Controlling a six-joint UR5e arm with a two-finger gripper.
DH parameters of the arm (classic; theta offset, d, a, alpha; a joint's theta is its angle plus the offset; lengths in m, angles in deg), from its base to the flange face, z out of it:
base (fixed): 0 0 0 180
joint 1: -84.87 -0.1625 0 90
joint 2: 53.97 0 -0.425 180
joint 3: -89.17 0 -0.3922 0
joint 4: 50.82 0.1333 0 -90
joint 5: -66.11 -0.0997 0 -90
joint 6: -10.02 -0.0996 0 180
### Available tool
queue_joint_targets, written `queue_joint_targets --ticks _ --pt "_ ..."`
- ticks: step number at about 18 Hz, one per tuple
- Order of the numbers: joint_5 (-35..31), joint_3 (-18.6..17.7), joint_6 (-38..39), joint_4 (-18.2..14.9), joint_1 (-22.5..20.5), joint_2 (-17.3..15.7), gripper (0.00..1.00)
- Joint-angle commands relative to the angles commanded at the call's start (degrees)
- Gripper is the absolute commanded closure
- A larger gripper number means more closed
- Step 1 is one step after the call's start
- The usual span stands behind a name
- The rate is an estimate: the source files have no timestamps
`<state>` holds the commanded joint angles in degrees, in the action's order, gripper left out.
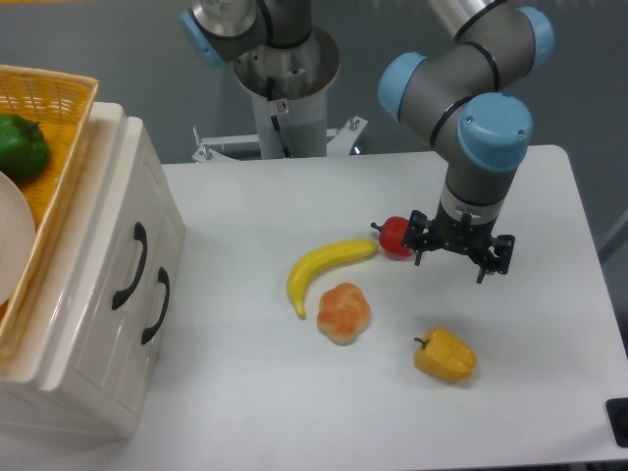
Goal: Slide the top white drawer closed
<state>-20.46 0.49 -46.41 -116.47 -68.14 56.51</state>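
On the cabinet (pixel 93 294), two black handles (pixel 130 265).

White table (pixel 294 412), grey-blue wall (pixel 118 49) behind.

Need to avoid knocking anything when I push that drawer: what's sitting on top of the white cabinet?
A yellow wicker basket sits on the cabinet, holding a green pepper and part of a white plate. The frame's edge cuts off the rest.
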Motion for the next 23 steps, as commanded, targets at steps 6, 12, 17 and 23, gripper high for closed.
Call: queue_joint_targets --ticks 6,12,17,23 --pt "0.0 0.0 0.1 0.0 0.3 0.0 0.0" --pt "0.0 -0.3 0.1 0.0 0.3 0.0 0.0" --pt "-0.1 -0.3 0.3 0.0 0.3 -0.1 0.0" --pt "-0.3 -0.4 7.9 0.1 1.6 -0.4 0.0"
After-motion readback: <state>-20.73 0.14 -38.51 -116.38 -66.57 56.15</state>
